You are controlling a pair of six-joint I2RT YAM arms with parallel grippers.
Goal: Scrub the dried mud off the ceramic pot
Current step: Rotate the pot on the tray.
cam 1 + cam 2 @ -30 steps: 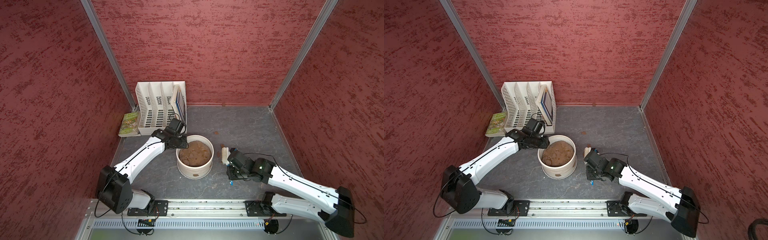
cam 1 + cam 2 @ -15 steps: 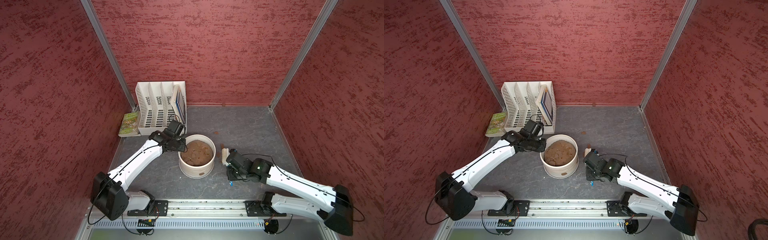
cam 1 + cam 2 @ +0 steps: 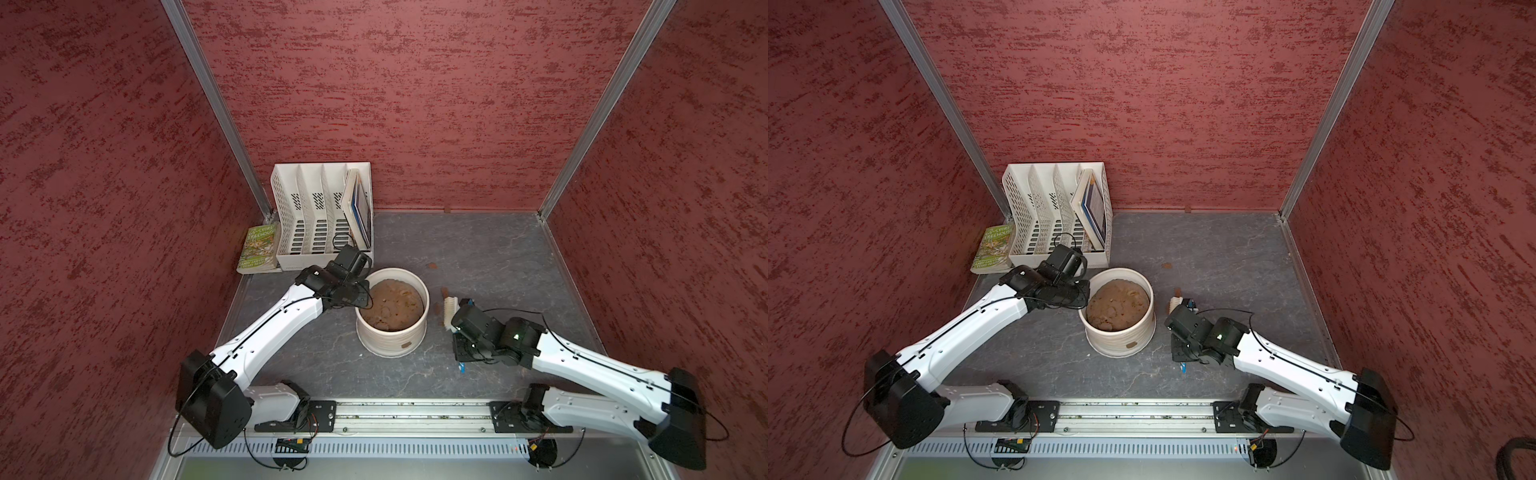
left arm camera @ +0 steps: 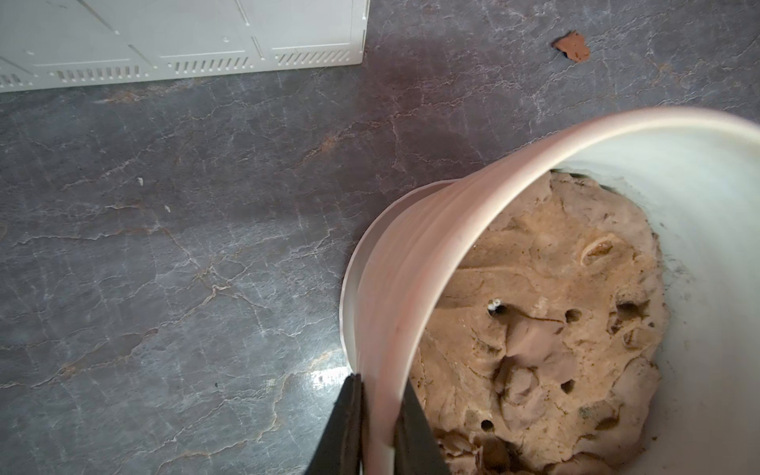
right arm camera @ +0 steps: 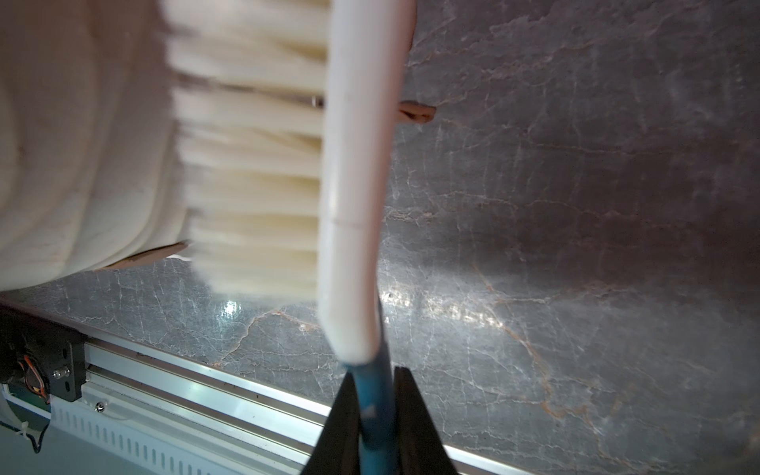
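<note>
The ceramic pot (image 3: 390, 343), cream-white and faintly ribbed, stands in the middle of the grey table (image 3: 478, 249), filled with lumpy tan soil (image 3: 392, 305). A small reddish-brown patch of dried mud (image 3: 406, 344) clings low on its near wall. The left gripper (image 4: 379, 384) pinches the rim. The right gripper (image 5: 375, 374) clamps the blue handle of a white brush (image 5: 353, 164), bristles facing the pot.

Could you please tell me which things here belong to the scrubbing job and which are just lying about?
Job: pot, mud patch on it, brush, left end effector on the rim, right end effector holding the brush.
Lying about: organiser, book.
</note>
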